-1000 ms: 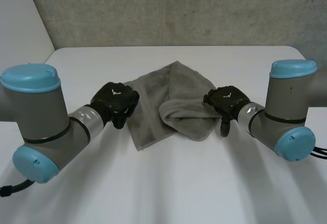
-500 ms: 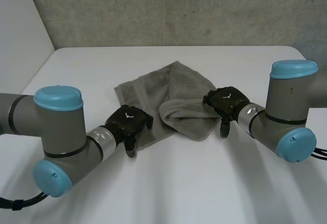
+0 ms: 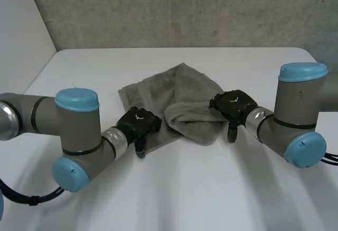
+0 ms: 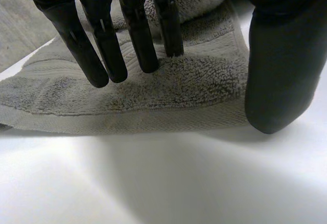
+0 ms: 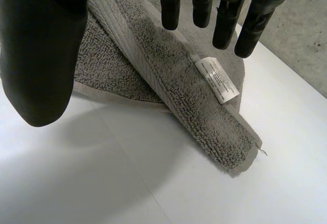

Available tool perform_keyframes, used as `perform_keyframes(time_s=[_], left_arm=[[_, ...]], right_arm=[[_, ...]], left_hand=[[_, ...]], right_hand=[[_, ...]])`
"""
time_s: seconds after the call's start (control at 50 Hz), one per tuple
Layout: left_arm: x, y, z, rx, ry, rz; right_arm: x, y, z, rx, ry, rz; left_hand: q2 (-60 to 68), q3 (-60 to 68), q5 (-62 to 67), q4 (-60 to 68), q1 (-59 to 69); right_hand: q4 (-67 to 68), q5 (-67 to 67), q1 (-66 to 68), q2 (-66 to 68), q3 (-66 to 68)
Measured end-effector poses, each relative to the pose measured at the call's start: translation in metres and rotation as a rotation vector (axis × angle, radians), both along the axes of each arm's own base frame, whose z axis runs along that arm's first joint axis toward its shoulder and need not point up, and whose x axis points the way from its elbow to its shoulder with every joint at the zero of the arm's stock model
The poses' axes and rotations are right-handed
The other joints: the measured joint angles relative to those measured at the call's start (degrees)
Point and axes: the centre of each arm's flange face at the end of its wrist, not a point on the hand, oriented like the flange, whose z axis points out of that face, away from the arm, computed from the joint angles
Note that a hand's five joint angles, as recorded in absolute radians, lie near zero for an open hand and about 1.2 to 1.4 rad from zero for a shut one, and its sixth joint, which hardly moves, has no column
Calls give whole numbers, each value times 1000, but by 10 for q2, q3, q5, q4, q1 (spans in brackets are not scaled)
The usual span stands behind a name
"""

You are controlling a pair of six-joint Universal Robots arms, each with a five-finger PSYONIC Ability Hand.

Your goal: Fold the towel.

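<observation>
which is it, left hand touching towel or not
Cannot tell: in the left wrist view the left hand has straight fingers over the towel, neither contact nor gap plain.

The head camera looks down from behind, between the arms, across the table [image 3: 174,189]. The wrist cameras look closely past the left hand [image 4: 281,65] and right hand [image 5: 41,55] at the towel [image 3: 182,86] all views share.
</observation>
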Motion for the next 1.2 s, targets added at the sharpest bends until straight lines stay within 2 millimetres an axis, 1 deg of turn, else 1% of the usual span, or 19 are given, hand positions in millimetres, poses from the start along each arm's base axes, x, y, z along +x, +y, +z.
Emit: perform_keyframes(time_s=[0.3, 0.5, 0.56, 0.64, 0.68, 0.74, 0.76, 0.8, 0.88, 0.96, 1.04, 1.1, 1.12, 1.14, 1.18, 1.2], left_arm=[[-10, -3, -1, -16, 8, -18], [-13, -4, 2, -29, 17, -22], [-14, -5, 4, -34, 20, -22], [-15, -5, 6, -38, 23, -22], [-14, -4, 7, -37, 23, -22], [-14, -3, 7, -33, 20, -23], [-13, -3, 7, -31, 20, -23], [-13, -1, 7, -28, 18, -23], [-11, 2, 8, -22, 16, -24], [-9, 5, 11, -19, 16, -23], [-8, 7, 15, -22, 21, -22], [-7, 8, 18, -25, 26, -21], [-7, 8, 19, -27, 28, -21], [-7, 8, 21, -29, 30, -20], [-7, 8, 22, -32, 33, -20], [-7, 8, 24, -34, 35, -20]], right_arm=[[0, -1, 0, -2, 1, -1], [-1, -1, 0, -2, 2, 0], [0, -1, 0, -2, 2, 0], [0, 0, 0, -2, 0, 2], [1, 0, 1, -3, -4, 3], [2, -1, 2, -7, -11, 4], [2, -1, 4, -10, -14, 4], [4, -2, 5, -18, -20, 7], [8, -4, 8, -30, -31, 11], [16, -6, 2, -24, -47, 16], [27, -6, -9, -1, -65, 21], [33, -4, -18, 20, -73, 26], [35, -3, -21, 27, -75, 29], [38, -1, -24, 32, -77, 33], [41, 1, -26, 34, -83, 39], [44, 2, -25, 31, -90, 42]], left_hand=[[102, 101, 94, 106, 103], [165, 165, 160, 168, 168], [206, 204, 198, 208, 206], [289, 290, 283, 293, 291], [378, 378, 371, 380, 378], [446, 459, 448, 457, 426], [460, 485, 469, 481, 439], [462, 499, 475, 492, 441], [462, 502, 476, 492, 441], [462, 503, 476, 492, 441], [462, 503, 476, 492, 441], [462, 503, 476, 492, 441], [462, 503, 476, 492, 441], [462, 503, 476, 492, 441], [462, 503, 476, 492, 441], [462, 503, 476, 492, 441]], right_hand=[[0, 0, 0, 0, 0], [0, 0, 0, 0, 0], [0, 0, 0, 0, 0], [0, 0, 0, 0, 0], [0, 0, 0, 0, 0], [0, 0, 0, 0, 0], [0, 0, 0, 0, 0], [0, 0, 0, 0, 0], [1, 2, 4, 2, 2], [38, 52, 48, 44, 43], [93, 108, 98, 93, 99], [162, 174, 168, 163, 166], [194, 206, 206, 203, 200], [258, 269, 267, 265, 264], [334, 346, 344, 337, 336], [464, 479, 481, 462, 471]])
